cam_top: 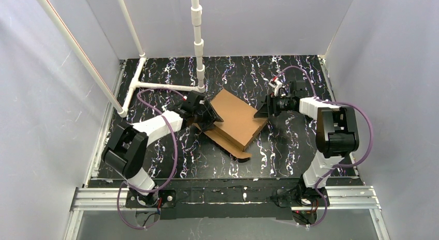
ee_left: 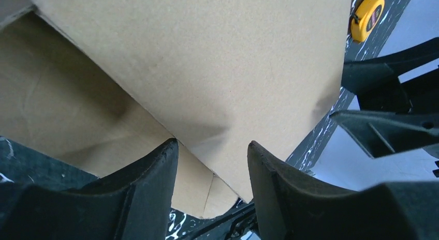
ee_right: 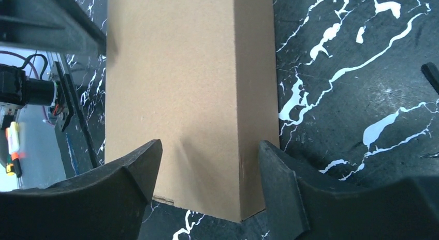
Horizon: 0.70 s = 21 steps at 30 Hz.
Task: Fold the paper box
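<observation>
Pressure should come evenly from both sides — left gripper [ee_left: 212,143] and right gripper [ee_right: 208,143], jaws parted and holding nothing, flank the paper box [cam_top: 234,118]; keep its lid square.

Left hand [ee_left: 212,146], fingers [ee_left: 150,188] parted, faces paper box [ee_left: 207,59].

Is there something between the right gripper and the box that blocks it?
Nothing visible does. A corner of the box lies directly in front of the right gripper, between its open jaws.
</observation>
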### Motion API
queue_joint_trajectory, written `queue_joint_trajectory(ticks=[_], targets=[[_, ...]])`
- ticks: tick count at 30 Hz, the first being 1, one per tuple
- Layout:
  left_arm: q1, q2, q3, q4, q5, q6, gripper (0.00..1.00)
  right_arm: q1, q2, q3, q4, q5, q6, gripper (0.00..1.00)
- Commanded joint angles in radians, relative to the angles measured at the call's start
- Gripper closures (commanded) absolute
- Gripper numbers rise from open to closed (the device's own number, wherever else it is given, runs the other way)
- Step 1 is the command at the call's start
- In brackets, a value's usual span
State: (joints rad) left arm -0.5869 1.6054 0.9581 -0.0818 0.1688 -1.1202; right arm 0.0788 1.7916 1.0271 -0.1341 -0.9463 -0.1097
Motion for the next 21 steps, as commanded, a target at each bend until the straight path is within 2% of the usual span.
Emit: queue_joint_trajectory(ticks=[1, 4, 7, 9, 10, 11, 12, 14, 15, 16, 18, 21], targets=[[0.043, -0.011, 0.070, -0.057, 0.043, 0.155, 0.50, -0.008, -0.068, 0.002, -0.018, -0.030, -0.032, 0.21], [0.050, -0.088, 0.061, -0.084, 0.077, 0.330, 0.48, -0.027, -0.083, 0.018, -0.069, -0.025, -0.099, 0.17], [0.050, -0.224, -0.026, -0.037, 0.161, 0.481, 0.40, -0.042, -0.114, 0.040, -0.147, -0.002, -0.206, 0.14], [0.051, -0.328, -0.088, -0.006, 0.232, 0.547, 0.29, -0.043, -0.144, 0.046, -0.204, 0.018, -0.294, 0.14], [0.055, -0.375, -0.123, 0.021, 0.264, 0.554, 0.18, -0.042, -0.160, 0.049, -0.235, 0.019, -0.349, 0.14], [0.060, -0.424, -0.174, 0.095, 0.362, 0.536, 0.04, -0.043, -0.181, 0.050, -0.279, 0.010, -0.397, 0.13], [0.065, -0.465, -0.232, 0.196, 0.436, 0.497, 0.02, -0.042, -0.200, 0.052, -0.325, -0.011, -0.467, 0.12], [0.066, -0.521, -0.326, 0.308, 0.497, 0.393, 0.02, -0.043, -0.246, 0.046, -0.442, -0.078, -0.641, 0.07], [0.067, -0.533, -0.355, 0.336, 0.525, 0.373, 0.02, -0.042, -0.281, 0.033, -0.487, -0.111, -0.733, 0.02], [0.066, -0.539, -0.375, 0.348, 0.550, 0.371, 0.02, -0.043, -0.309, 0.015, -0.505, -0.140, -0.799, 0.02], [0.046, -0.544, -0.392, 0.353, 0.574, 0.385, 0.08, -0.045, -0.367, -0.045, -0.455, -0.179, -0.815, 0.02], [-0.143, -0.628, -0.405, 0.333, 0.396, 0.622, 0.10, -0.045, -0.416, -0.105, -0.426, -0.226, -0.816, 0.01]])
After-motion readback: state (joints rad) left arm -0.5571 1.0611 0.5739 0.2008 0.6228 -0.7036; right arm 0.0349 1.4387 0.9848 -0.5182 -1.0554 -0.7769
